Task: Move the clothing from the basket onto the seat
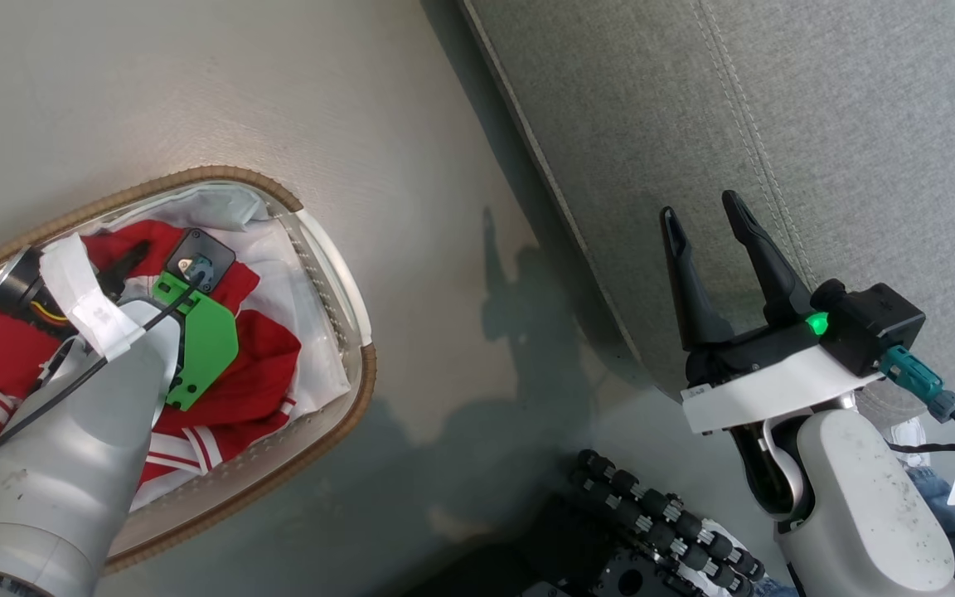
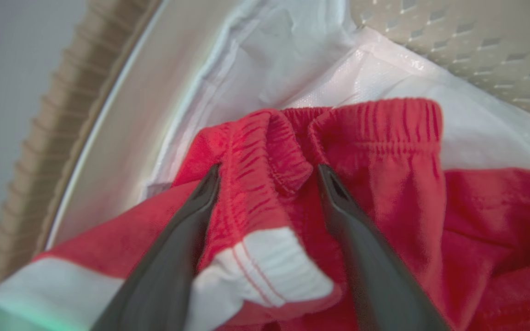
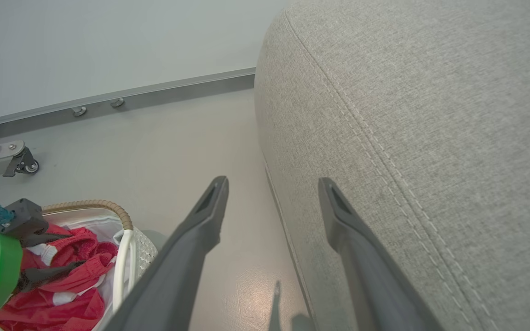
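- Bright red soft-fabric clothing with white stripe trim (image 1: 262,352) is lying bunched in the oval white plastic basket with the brown woven rim (image 1: 367,390), on top of its white cloth liner (image 2: 292,59).
- All the clothing in view is sitting inside the basket.
- The basket is standing on the pale grey floor (image 1: 444,166), near the large light grey upholstered seat (image 1: 776,124), with a strip of floor between them.
- The left tool (image 2: 268,170) is reaching down into the basket with its fingers spread wide, straddling a gathered fold of the red elastic waistband. It is not clenching anything.
- Its fingertips are probably pressing into the fabric, but the close-up is blurry, so I can't confirm contact.
- The right tool (image 1: 700,207) is hanging released and empty at the seat's near edge. In its wrist view, one finger is showing against the floor and the other against the seat's stitched side.
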You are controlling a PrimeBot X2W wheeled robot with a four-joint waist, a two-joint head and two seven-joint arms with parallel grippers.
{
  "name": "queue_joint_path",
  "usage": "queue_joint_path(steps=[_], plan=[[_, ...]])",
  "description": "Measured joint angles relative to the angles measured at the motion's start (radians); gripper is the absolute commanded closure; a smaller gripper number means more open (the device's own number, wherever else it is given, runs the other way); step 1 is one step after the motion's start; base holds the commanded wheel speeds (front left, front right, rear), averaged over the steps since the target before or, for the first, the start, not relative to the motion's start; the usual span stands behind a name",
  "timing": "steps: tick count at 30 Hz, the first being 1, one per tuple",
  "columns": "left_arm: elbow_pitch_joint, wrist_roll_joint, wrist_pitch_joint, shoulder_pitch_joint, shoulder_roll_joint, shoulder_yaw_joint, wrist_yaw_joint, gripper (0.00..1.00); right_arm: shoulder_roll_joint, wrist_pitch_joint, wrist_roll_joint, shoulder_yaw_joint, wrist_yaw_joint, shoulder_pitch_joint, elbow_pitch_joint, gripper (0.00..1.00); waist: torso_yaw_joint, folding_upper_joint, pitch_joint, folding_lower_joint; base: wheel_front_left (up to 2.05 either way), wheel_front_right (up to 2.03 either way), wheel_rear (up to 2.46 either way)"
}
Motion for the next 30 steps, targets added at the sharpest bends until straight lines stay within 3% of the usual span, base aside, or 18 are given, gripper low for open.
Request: queue_joint_path(steps=[1, 2, 3, 4, 16, 30], plan=[[0.005, -0.008, 0.007, 0.0, -0.003, 0.005, 0.006, 0.18, 0.0, 0.0, 0.002, 0.001, 0.0, 0.0, 0.001, 0.0, -0.003, 0.0, 0.002, 0.0, 0.0, 0.0, 0.0], [0.008, -0.014, 0.011, 0.002, -0.005, 0.009, 0.011, 0.58, 0.0, 0.0, 0.002, 0.001, 0.0, 0.0, 0.003, 0.0, -0.005, 0.0, 0.003, 0.0, 0.0, 0.0, 0.0], [0.009, -0.016, 0.011, 0.003, -0.007, 0.011, 0.014, 0.73, 0.0, 0.0, 0.003, 0.001, 0.0, 0.0, 0.004, 0.0, -0.005, 0.0, 0.002, 0.0, 0.0, 0.0, 0.0], [0.011, -0.025, 0.01, 0.007, -0.009, 0.014, 0.019, 1.0, 0.0, 0.0, 0.004, 0.001, 0.0, 0.0, 0.007, 0.0, -0.005, 0.0, 0.0, 0.0, 0.0, 0.0, 0.0], [0.006, -0.117, -0.079, 0.095, -0.069, 0.061, 0.016, 1.0, 0.001, 0.0, -0.045, -0.03, 0.0, 0.005, 0.032, 0.0, 0.039, 0.0, -0.074, 0.0, 0.0, 0.0, 0.0], [-0.061, -0.177, -0.217, 0.159, -0.148, 0.067, -0.035, 1.0, 0.002, 0.0, -0.188, -0.113, 0.0, 0.063, 0.082, 0.0, 0.158, 0.0, -0.258, -0.0001, 0.0, 0.0, 0.0]])
